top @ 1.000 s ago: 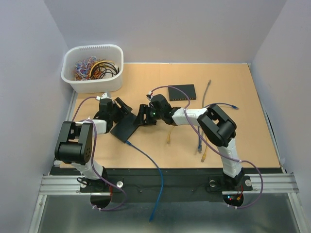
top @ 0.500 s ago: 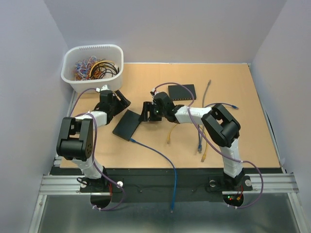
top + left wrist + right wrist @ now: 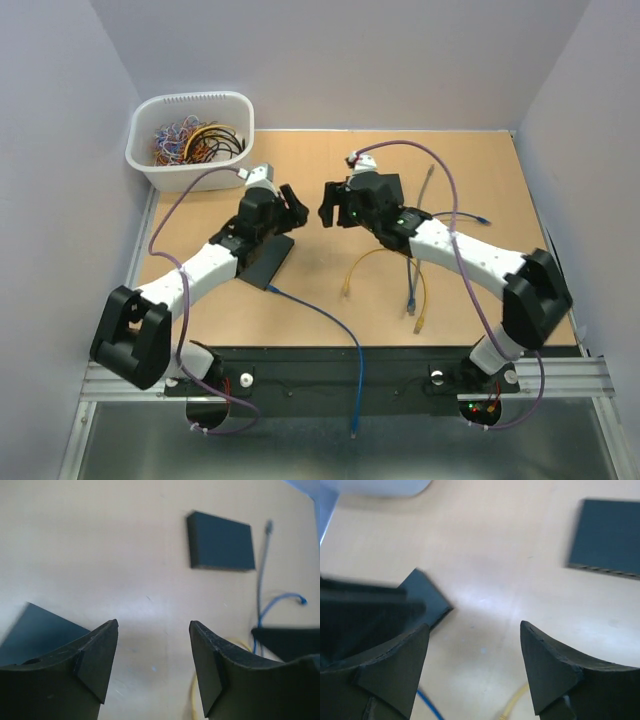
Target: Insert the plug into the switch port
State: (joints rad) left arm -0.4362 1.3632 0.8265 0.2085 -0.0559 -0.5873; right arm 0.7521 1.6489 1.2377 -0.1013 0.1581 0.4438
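black switch (image 3: 262,258) lies flat just behind the left gripper (image 3: 153,624), partly under its wrist | left gripper: jaws apart, holding nothing | right gripper (image 3: 474,625): facing the left one, close, jaws apart, holding nothing | blue cable (image 3: 322,322): its end touches the switch edge farthest from the left fingertips | second black box (image 3: 220,547): beneath the right wrist

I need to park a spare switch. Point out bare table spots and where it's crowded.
Free: the far strip between the basket and the far switch; the far-right corner beyond the grey cable. Crowded: around the yellow cable.
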